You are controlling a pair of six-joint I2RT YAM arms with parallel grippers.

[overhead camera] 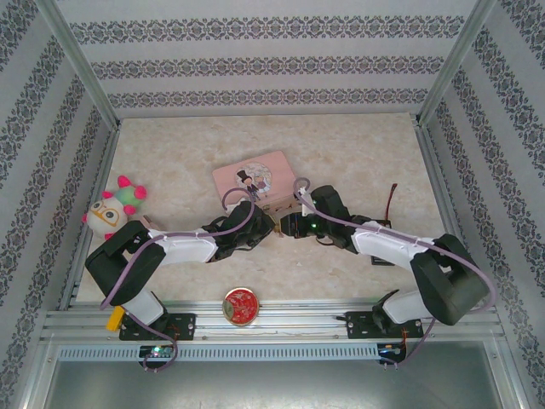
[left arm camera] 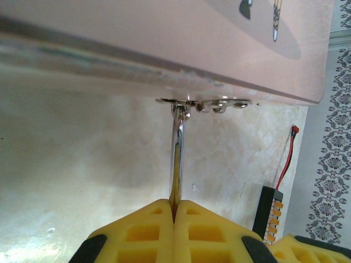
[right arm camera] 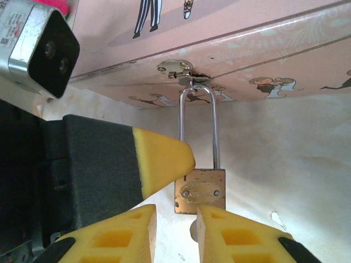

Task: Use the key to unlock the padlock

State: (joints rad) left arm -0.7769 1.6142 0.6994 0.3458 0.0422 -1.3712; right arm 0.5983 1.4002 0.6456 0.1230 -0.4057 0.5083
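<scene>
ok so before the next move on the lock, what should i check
1. Padlock held steady: ok, the left end effector is shut on it.
2. Shackle through the hasp of the pink box: ok.
3. Padlock open: not ok, both shackle legs sit in the body.
4. Key in the keyhole: cannot tell, a grey sliver shows under the padlock.
5. Right end effector gripping something: not ok, its fingers stand apart just below the padlock.
</scene>
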